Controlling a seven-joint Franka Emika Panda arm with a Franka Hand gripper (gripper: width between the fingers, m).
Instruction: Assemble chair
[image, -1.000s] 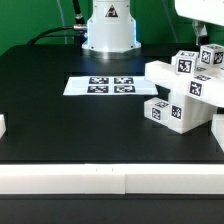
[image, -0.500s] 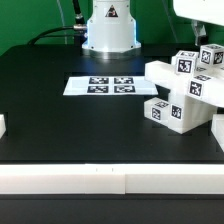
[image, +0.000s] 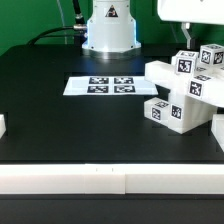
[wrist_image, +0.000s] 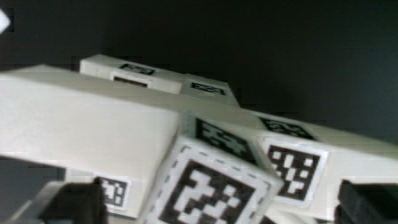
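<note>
The chair (image: 182, 92) looks largely built, its tagged white parts stacked together on the tabletop (image: 70, 125); remaining pieces are unclear. The jaws stand fully open, empty.

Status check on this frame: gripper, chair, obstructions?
Gripper open, holding nothing. Chair on table at exterior view's right. Marker board lies apart.

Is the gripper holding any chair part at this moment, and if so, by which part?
Nothing is held. The gripper is open above the chair, its fingertips gripping nothing.
</note>
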